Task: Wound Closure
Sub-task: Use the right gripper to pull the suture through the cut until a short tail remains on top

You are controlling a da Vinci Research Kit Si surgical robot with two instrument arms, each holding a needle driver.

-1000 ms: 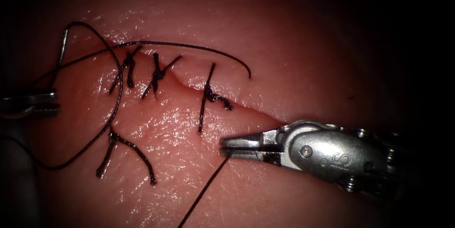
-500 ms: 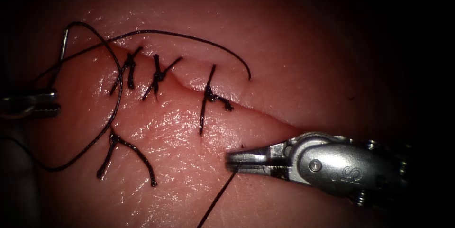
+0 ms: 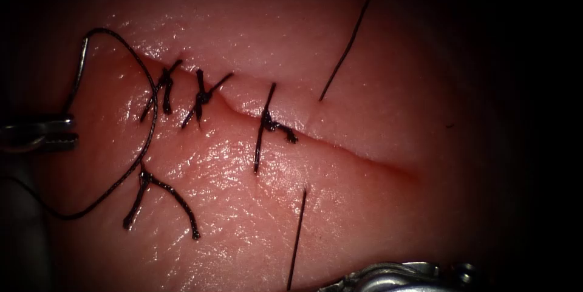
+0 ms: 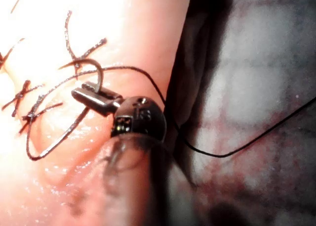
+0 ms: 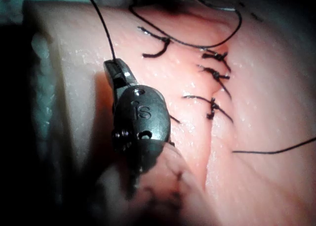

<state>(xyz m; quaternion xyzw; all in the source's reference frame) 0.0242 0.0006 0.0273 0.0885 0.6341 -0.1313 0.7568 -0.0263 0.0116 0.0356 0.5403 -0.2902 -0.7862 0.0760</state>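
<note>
Glistening tissue carries the cut slanting from ten o'clock toward four o'clock, three knotted stitches across its upper stretch. At nine o'clock the left tool has its jaws clamped on the needle near the middle of its curve, the needle clear of the tissue, left of the cut. The right tool pinches the thread, now drawn taut, having withdrawn toward six o'clock.
</note>
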